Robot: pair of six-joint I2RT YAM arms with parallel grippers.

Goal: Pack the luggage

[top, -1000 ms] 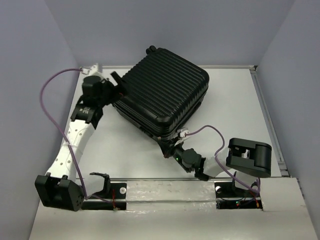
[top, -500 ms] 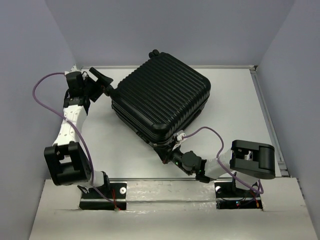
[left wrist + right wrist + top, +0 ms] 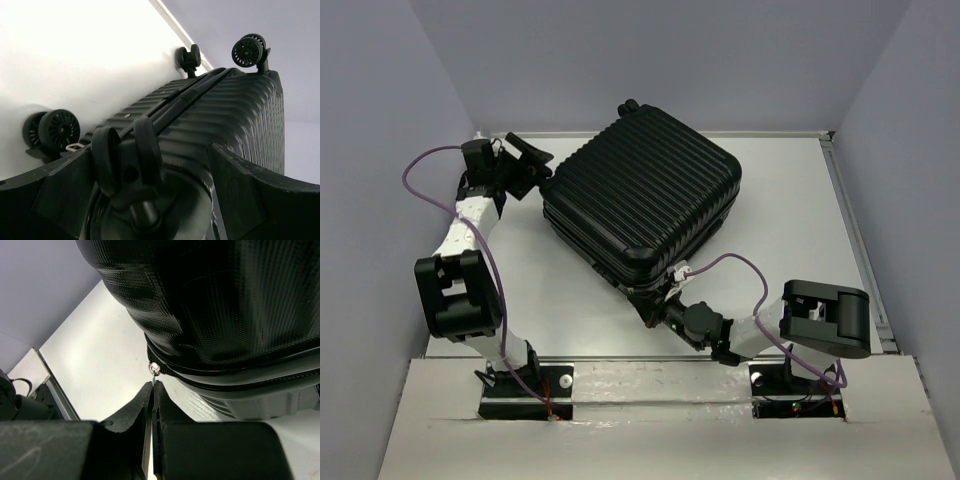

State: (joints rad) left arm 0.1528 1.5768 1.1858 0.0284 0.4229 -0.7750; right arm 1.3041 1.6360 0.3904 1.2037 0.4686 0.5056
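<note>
A: Where is the luggage (image 3: pixel 645 190) lying?

B: It is lying closed on the table (image 3: pixel 790 200), toward the back. My left gripper (image 3: pixel 533 165) is gaping wide around 1 caster wheel (image 3: pixel 127 160). My right gripper (image 3: pixel 154 390) is pinching the zipper pull (image 3: pixel 155 369) at the near corner.

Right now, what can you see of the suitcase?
The suitcase is a black ribbed hard-shell, closed, lying flat and skewed on the white table, with small black caster wheels at its far-left end. The left claw stands open around one caster, contact unclear. The right claw is shut on the metal zipper pull at its near corner.
</note>
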